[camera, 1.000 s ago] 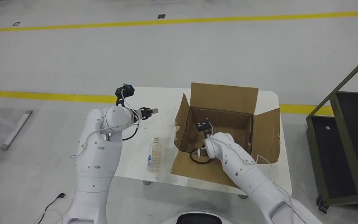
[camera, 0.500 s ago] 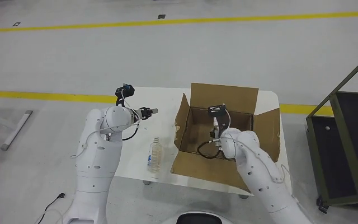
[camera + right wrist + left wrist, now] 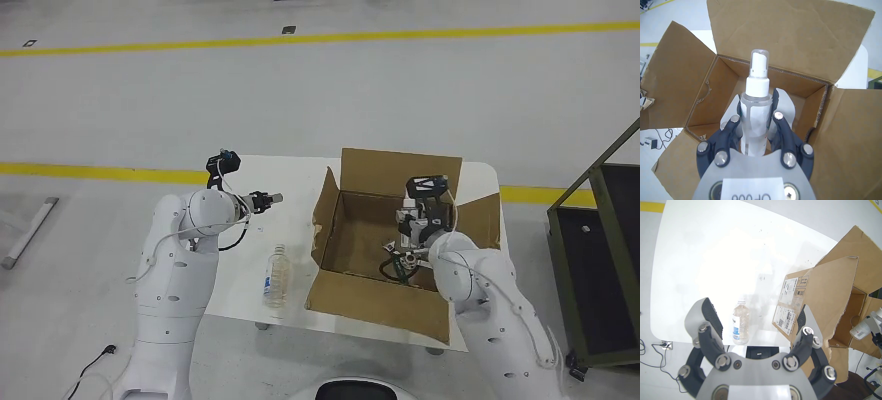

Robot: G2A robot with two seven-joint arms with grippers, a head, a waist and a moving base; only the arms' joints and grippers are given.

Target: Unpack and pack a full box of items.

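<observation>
Risen from the floor of the cardboard box (image 3: 400, 165) over the past second, the right end effector (image 3: 404, 238) hangs right of centre in the top view, clamped on a spray bottle (image 3: 406, 214). The left end effector (image 3: 272, 198) hovers left of centre above the table (image 3: 290, 180), with a water bottle (image 3: 277, 275) lying below it.

Left wrist view: the left end effector (image 3: 755, 309) has its fingers wide apart, the water bottle (image 3: 741, 323) lies low in the frame on the table (image 3: 715, 247), and the cardboard box (image 3: 829, 285) stands at right.

Right wrist view: the right end effector (image 3: 756, 98) grips the spray bottle (image 3: 757, 81) at mid-frame over the open cardboard box (image 3: 791, 37).
</observation>
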